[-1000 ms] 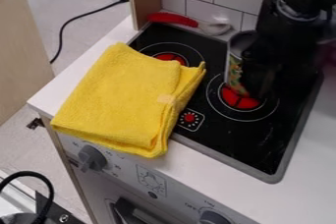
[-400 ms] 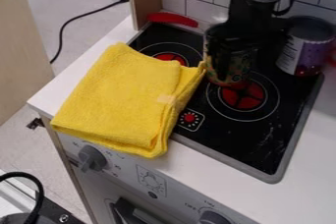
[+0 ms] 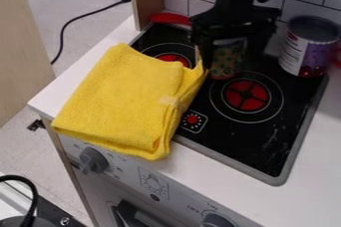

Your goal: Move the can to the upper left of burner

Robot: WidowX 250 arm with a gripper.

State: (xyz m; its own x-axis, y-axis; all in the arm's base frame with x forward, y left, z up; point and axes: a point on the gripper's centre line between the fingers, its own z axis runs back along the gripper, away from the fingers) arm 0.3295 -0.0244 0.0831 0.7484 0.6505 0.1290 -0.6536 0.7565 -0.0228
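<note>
Your black two-finger gripper [image 3: 228,61] has moved the patterned cylindrical can [image 3: 227,66] leftward, fingers pinching it; lower it upright, clear of the folded yellow cloth [image 3: 130,101].

White counter [image 3: 308,186] and black cooktop [image 3: 243,144]: folded yellow cloth [image 3: 123,101] left of centre, purple-and-white can [image 3: 307,52] upper right, red handle [image 3: 169,18] upper centre.

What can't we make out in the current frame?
All camera view:
Top of the can: behind the claw.
Far end of the red handle: behind the claw.
Part of the left burner: under the yellow cloth.
Red object: cut off by right edge.
</note>
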